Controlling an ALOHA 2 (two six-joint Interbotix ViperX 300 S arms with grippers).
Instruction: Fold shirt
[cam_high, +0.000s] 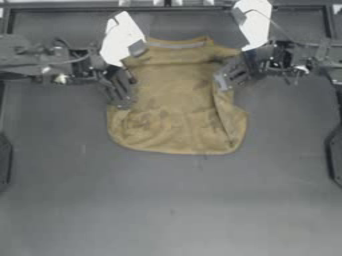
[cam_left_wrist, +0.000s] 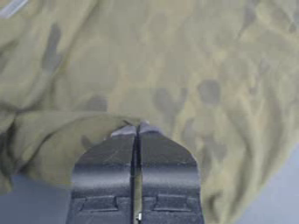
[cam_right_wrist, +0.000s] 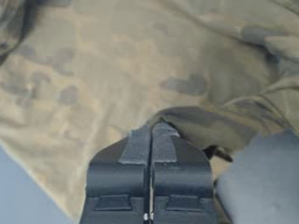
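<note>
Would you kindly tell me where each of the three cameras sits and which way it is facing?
Top view: above the table, looking straight down at the shirt; both arms reach in, left gripper and right gripper at the shirt's sides.
Left wrist view: on the left arm, looking along its left gripper, shut on a shirt fold.
Right wrist view: on the right arm, looking along its right gripper, likewise shut on cloth.
All three share the shirt.

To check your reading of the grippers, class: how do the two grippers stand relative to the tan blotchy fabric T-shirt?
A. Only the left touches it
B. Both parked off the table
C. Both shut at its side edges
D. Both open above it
C: the left gripper and right gripper each show jaws pressed together at a fold of the tan blotchy fabric T-shirt.
</note>
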